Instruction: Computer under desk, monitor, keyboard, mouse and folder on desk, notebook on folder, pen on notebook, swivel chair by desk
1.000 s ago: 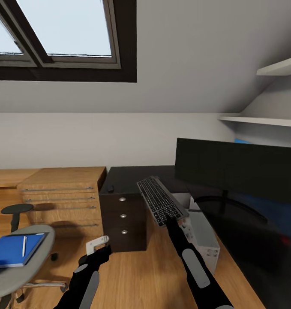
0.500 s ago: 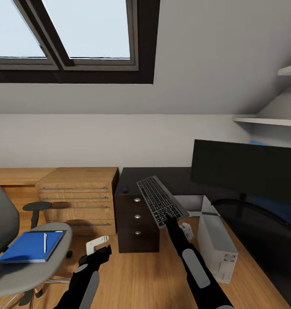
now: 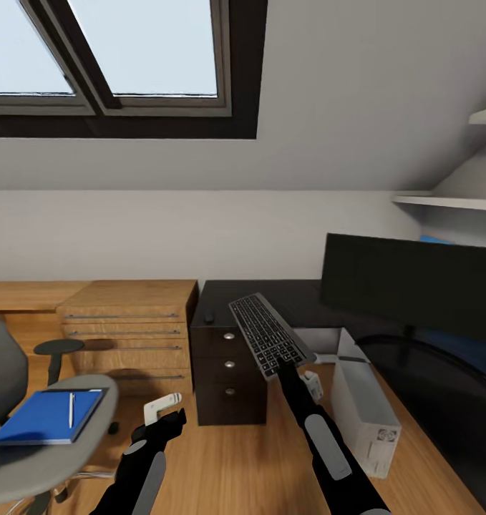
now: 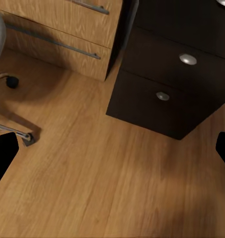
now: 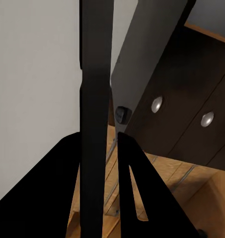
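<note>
Head view: the right end effector (image 3: 280, 366) is clamped on the near end of the keyboard (image 3: 269, 335), holding it in the air, tilted, in front of the black three-drawer unit (image 3: 227, 372). The mouse (image 3: 209, 315) sits on the surface (image 3: 285, 297) at its near left corner. To the right the monitor (image 3: 414, 282) stands on the same glossy black top, and the computer (image 3: 363, 411) stands on the floor just beside it. At near left the swivel chair (image 3: 39, 436) carries the folder (image 3: 46, 415) with the pen (image 3: 71, 409) lying on it. The left end effector (image 3: 164, 413) hangs low over the floor; whether its fingers are apart I cannot tell here.

Left wrist view: the fingertips (image 4: 3, 153) sit wide apart at the edges, nothing between them, over wooden floor, with the drawer unit and a light wooden chest (image 4: 67, 29) beyond.

Right wrist view: the keyboard's thin dark edge runs between the closed fingers (image 5: 132, 183); the mouse shows on the surface corner above the drawer knobs.
</note>
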Motion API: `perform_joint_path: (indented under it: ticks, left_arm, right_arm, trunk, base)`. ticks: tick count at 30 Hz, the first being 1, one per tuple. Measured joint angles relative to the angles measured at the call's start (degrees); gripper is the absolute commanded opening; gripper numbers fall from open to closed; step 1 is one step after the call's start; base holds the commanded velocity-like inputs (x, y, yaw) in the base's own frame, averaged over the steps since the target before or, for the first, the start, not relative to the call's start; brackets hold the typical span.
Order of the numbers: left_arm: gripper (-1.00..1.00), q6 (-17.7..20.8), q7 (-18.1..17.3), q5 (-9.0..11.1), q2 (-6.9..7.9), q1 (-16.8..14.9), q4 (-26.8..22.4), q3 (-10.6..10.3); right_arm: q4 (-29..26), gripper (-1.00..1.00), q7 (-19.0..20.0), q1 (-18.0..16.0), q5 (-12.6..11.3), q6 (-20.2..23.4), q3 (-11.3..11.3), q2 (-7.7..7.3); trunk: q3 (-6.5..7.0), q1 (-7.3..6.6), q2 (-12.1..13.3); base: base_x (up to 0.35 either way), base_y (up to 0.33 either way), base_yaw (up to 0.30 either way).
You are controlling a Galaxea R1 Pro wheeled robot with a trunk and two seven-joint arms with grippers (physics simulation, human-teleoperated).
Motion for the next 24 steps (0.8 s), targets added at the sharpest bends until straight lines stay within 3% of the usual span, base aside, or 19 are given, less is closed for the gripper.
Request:
perform_joint_path:
  ticks: [8,10,12,14,18,19,24]
  left_arm:
    - [1.0,0.0,0.0,0.0,0.0,0.0,0.0,0.0]
    - [1.0,0.0,0.0,0.0,0.0,0.0,0.0,0.0]
    - [1.0,0.0,0.0,0.0,0.0,0.0,0.0,0.0]
    - [1.0,0.0,0.0,0.0,-0.06,0.0,0.0,0.0]
    - [1.0,0.0,0.0,0.0,-0.08,0.0,0.0,0.0]
    - [1.0,0.0,0.0,0.0,-0.08,0.0,0.0,0.0]
    - [1.0,-0.1,0.0,0.0,-0.07,0.0,-0.1,-0.2]
  right_arm:
    - [0.0,-1.0,0.0,0.0,-0.3,0.0,-0.1,0.0]
    - [0.0,-1.0,-0.1,0.0,-1.5,0.0,-0.1,0.0]
    - [0.1,-1.0,-0.1,0.0,-4.0,0.0,-0.1,0.0]
    - [0.2,-1.0,-0.3,0.0,-9.9,0.0,-0.1,0.0]
    - [0.8,-1.0,-0.5,0.0,-15.6,0.2,0.0,0.0]
    - [1.1,-1.0,-0.5,0.0,-16.6,0.2,0.0,0.0]
    - [1.4,-1.0,-0.5,0.0,-17.2,0.2,0.2,0.0]
  trunk:
    - [0.0,-0.01,0.0]
    - [0.0,-0.01,0.0]
    - [0.0,-0.01,0.0]
    - [0.0,-0.01,0.0]
    - [0.0,0.0,0.0]
    - [0.0,0.0,0.0]
    - [0.0,-0.01,0.0]
  base:
    - [0.32,0.0,0.0]
    - [0.326,0.0,0.0]
    - [0.327,0.0,0.0]
    - [0.327,0.0,0.0]
    - [0.327,0.0,0.0]
    - [0.327,0.0,0.0]
    - [0.327,0.026,0.0]
